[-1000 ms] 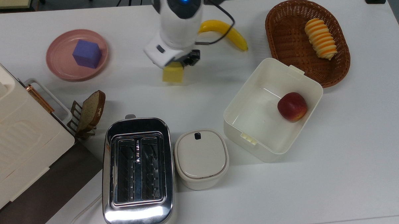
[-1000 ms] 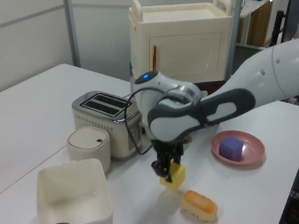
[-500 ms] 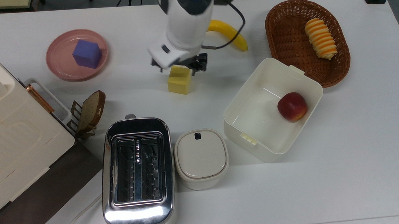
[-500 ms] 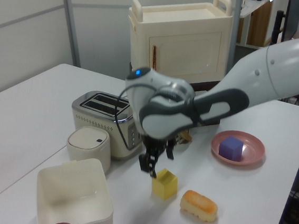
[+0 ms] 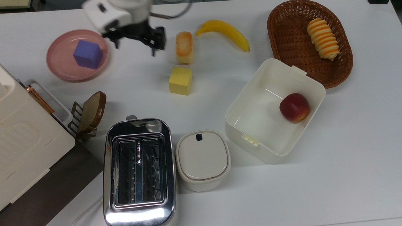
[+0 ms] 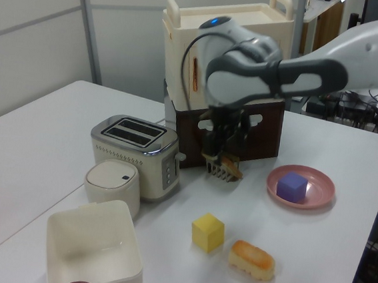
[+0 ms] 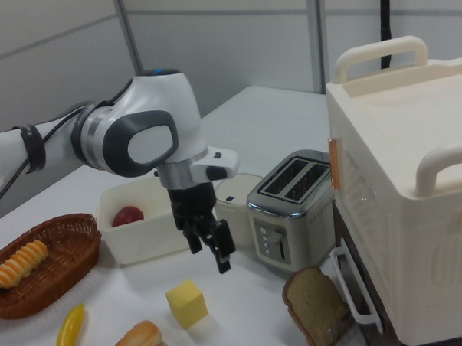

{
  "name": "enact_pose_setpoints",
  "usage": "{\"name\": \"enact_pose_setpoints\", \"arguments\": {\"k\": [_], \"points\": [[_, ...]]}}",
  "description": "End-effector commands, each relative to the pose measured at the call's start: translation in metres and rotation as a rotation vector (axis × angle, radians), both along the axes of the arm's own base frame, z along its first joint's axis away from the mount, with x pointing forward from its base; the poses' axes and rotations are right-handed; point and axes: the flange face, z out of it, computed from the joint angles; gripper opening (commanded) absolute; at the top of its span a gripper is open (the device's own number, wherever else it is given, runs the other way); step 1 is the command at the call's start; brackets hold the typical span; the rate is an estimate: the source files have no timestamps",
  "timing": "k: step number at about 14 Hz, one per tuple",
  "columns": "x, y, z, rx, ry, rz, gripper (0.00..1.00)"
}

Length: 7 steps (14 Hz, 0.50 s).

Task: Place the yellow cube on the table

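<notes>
While the yellow cube is sitting flat on the table, nothing is touching it, so from where I am standing the job is looking done. It is resting on bare white tabletop, just beside a small orange-topped bread roll, which in the top view is lying just above it, with the banana a little further off. In the right view the cube is lying squarely on one face, not tilted, with open table all round it.

The gripper is hanging in the air well apart from the cube, up near the pink plate that is holding the purple cube. Its two black fingers are standing spread apart, and nothing is sitting between them; the right view is showing this most plainly, with the gripper pointing down and empty above the table. In the left view the gripper is hovering in front of the dark base of the cream cabinet, above the slice of bread.

As far as I can judge, nothing is remaining of the placing itself; at most the arm is needing to clear away from the plate.
</notes>
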Motion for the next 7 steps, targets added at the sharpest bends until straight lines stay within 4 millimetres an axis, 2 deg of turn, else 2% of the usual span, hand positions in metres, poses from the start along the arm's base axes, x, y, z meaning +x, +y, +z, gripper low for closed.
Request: {"name": "enact_pose_setpoints", "arguments": {"k": [1, 4, 7], "points": [[-0.0081, -0.0393, 0.018, 0.012, -0.012, -0.021, 1.0], [-0.0082, -0.0468, 0.0239, 0.029, -0.033, -0.04, 1.0], [-0.0058, -0.04, 0.0208, 0.056, -0.034, -0.053, 1.0]]}}
